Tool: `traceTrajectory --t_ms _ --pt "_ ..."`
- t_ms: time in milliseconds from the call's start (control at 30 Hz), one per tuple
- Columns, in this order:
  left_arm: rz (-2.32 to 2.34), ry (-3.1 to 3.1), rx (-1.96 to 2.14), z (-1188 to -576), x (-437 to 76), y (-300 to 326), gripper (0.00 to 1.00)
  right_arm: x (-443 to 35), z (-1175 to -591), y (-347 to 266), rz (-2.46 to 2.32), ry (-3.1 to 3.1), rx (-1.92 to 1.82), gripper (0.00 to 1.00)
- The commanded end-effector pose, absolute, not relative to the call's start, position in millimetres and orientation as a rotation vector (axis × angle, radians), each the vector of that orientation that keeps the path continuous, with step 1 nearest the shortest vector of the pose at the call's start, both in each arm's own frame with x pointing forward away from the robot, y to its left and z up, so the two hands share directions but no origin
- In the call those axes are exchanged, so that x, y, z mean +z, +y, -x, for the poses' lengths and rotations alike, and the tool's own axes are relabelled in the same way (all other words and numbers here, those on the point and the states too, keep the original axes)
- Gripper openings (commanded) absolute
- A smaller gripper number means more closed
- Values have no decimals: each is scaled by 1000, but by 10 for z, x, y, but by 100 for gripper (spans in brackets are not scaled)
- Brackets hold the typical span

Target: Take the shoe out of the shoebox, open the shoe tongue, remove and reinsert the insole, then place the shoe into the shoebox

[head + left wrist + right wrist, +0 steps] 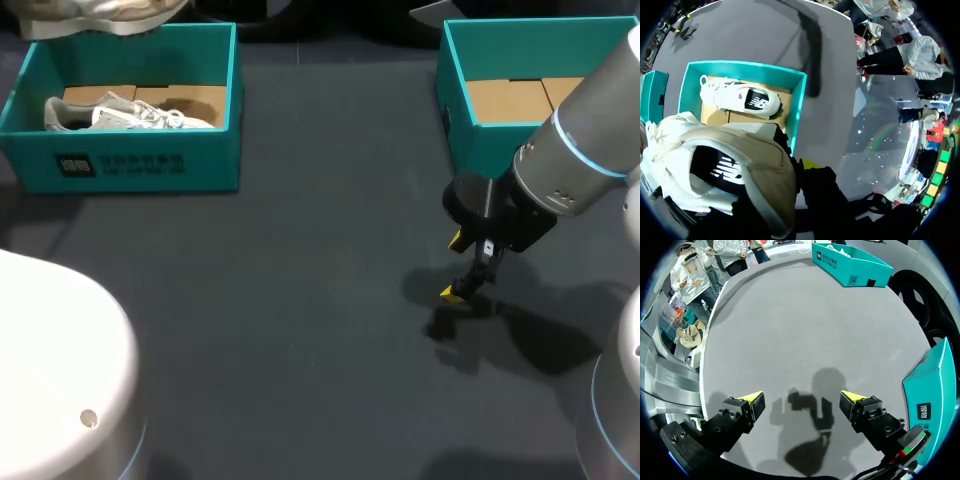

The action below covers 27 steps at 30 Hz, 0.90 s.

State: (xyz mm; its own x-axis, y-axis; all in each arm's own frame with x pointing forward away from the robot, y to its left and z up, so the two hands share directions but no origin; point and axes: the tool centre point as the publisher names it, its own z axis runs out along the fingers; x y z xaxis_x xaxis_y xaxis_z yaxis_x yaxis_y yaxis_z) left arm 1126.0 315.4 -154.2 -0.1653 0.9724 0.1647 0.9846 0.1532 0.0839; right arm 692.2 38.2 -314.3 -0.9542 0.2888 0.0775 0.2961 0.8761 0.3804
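My left gripper (792,172) is shut on a white and beige shoe (725,170) with a black logo, held up over the left teal shoebox (799,107). Only one yellow fingertip (810,164) shows beside the shoe. In the head view that shoe (100,14) hangs at the far edge above the box (130,160). A second white shoe (125,114) lies on its side inside that box, on brown cardboard. My right gripper (455,267) hangs open well above the bare table in front of the right teal box (455,110), with nothing between its fingers (801,399).
The right teal box (930,390) holds only brown cardboard and stands close beside my right gripper. The left box (850,265) is far to the left of it. My arms' white bases (60,370) fill the near corners. Dark grey table (300,300) lies between the boxes.
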Motion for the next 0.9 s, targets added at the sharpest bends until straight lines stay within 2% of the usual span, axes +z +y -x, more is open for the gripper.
traceTrajectory --t_ms 33,367,900 --pt "2407 -2104 -357 -11172 -1584 3231 0 -3150 -6905 381 473 -3028 -618 100" --pt "2407 -2104 -357 -11172 -1584 3231 0 -3150 -6905 381 473 -3028 -618 100" --pt "2391 -2058 -423 -11565 -1848 3072 0 -3150 -6905 381 473 -3028 -618 100"
